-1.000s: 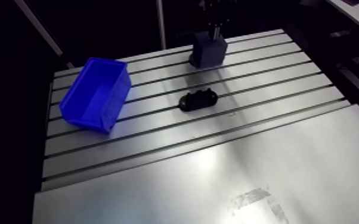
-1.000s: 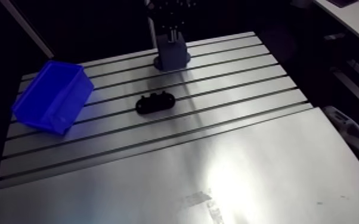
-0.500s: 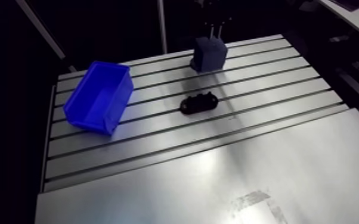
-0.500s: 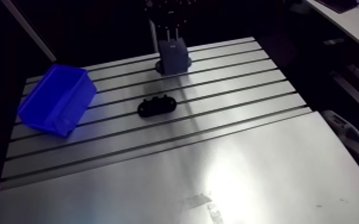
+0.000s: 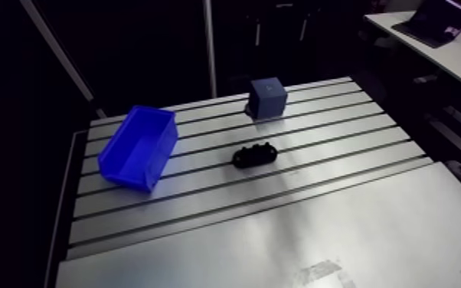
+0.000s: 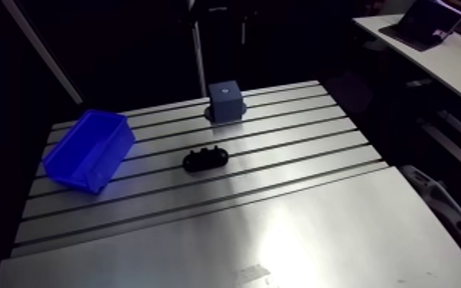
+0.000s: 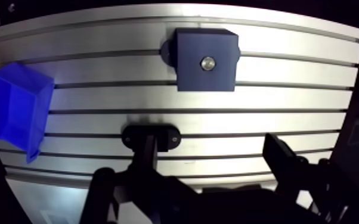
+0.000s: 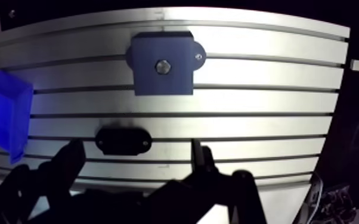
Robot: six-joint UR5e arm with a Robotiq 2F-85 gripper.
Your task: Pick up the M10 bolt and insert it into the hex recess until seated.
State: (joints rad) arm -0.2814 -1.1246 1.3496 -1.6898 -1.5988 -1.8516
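The M10 bolt (image 7: 207, 62) sits sunk in the centre of the blue block (image 7: 191, 80) near the far edge of the surface (image 7: 289, 95), apparently seated; the gripper (image 7: 210, 146) hangs above, spread wide and empty, the job seemingly done.

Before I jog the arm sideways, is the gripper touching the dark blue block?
Apart. The wrist view shows the gripper open and well short of the dark blue block, with bare strips of the table lying between them.
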